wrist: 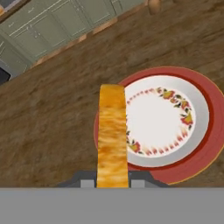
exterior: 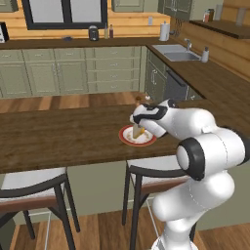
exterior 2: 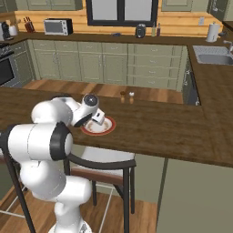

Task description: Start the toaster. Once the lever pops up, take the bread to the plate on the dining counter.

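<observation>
One slice of bread (wrist: 112,135) clamped edge-on between the fingers (wrist: 112,183), seen in the hand view as a tall narrow strip, mottled orange-brown and golden along its toasted crust. Held upright over the left rim of the plate (wrist: 205,131), whether touching it or just above cannot be told. Plate round and flat: broad red-orange outer band, grey ring inside that, white centre ringed with small red and yellow flower sprigs. No writing or brand mark legible on bread or plate.

Seen from the left base camera as a tan sliver (exterior: 137,131) hanging from the white hand above the plate (exterior: 128,138), which sits on the dark-brown bench (exterior: 63,136), near its front edge. Two stools (exterior: 29,188) tucked under the near edge.

Farther along the bench, two small shakers (exterior 2: 127,96) standing side by side, well apart from the plate (exterior 2: 108,128).

Far across the room, on the back worktop under the window, a small rounded toaster (exterior 2: 140,30) beside two bottles (exterior 2: 156,30); too small for any label to be read.
</observation>
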